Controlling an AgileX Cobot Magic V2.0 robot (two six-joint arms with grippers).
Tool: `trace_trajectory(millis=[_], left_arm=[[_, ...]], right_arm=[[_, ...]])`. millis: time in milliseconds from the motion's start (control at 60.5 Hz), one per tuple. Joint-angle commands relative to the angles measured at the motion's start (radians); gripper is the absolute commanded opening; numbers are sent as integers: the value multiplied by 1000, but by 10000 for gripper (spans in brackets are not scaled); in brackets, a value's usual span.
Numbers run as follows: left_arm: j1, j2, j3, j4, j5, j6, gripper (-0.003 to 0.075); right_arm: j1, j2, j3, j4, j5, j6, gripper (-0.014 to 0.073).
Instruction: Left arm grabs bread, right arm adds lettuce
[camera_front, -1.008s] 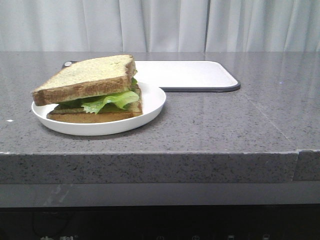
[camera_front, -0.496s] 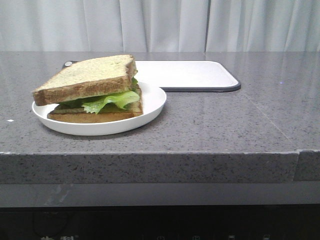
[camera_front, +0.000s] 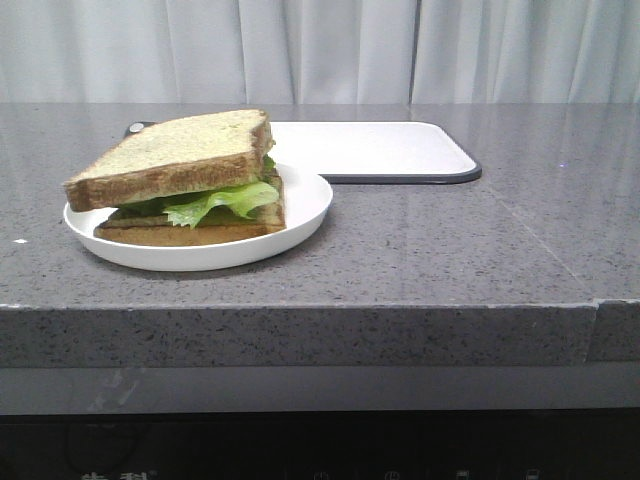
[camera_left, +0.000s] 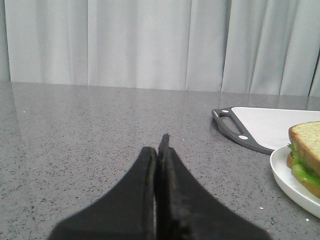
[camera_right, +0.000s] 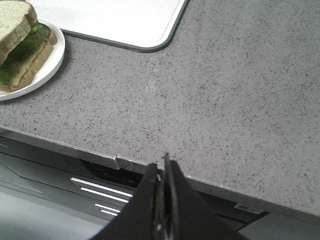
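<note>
The thick bread slice (camera_front: 175, 152) lies tilted on top of the green lettuce (camera_front: 222, 199), which rests on a thinner bottom slice (camera_front: 185, 233), all on a white plate (camera_front: 305, 205). The sandwich also shows in the left wrist view (camera_left: 306, 150) and the right wrist view (camera_right: 20, 47). My left gripper (camera_left: 159, 150) is shut and empty, low over the counter, apart from the plate. My right gripper (camera_right: 162, 172) is shut and empty over the counter's front edge. Neither gripper shows in the front view.
A white cutting board with a dark rim (camera_front: 375, 150) lies behind and to the right of the plate. The grey stone counter (camera_front: 450, 250) ends at a front edge (camera_front: 320, 330). A pale curtain hangs behind.
</note>
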Motion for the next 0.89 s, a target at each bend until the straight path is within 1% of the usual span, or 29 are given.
trace_trajectory(millis=[0,116,182,264,413,595,694,876], left_arm=[[-2,-20,6,-3,-84,-3,-20],[-2,-20,6,-3,-84,-3,-20],[-2,-20,6,-3,-84,-3,-20],[-2,-20,6,-3,-84,-3,-20],[-2,-20,6,-3,-84,-3,-20],[-2,-20,6,-3,-84,-3,-20],[-2,-20,6,-3,-84,-3,-20],[-2,-20,6,-3,-84,-3,-20]], right_arm=[[-6,5,-24,-4,-65,-3,-118],[-6,5,-21,-4,-67,-3,-118],[-15,-10,10,-21,-99,-3,-118],[-46,-48,100,-22,-233,-3,-118],[-82,-173,337,-9,-556,-3,-118],[-124,-324,586,50,-882,-3,-118],[-144,-388,675,54,-954,-3,-118],[-178,-505,779,55,-965,-3,-118]])
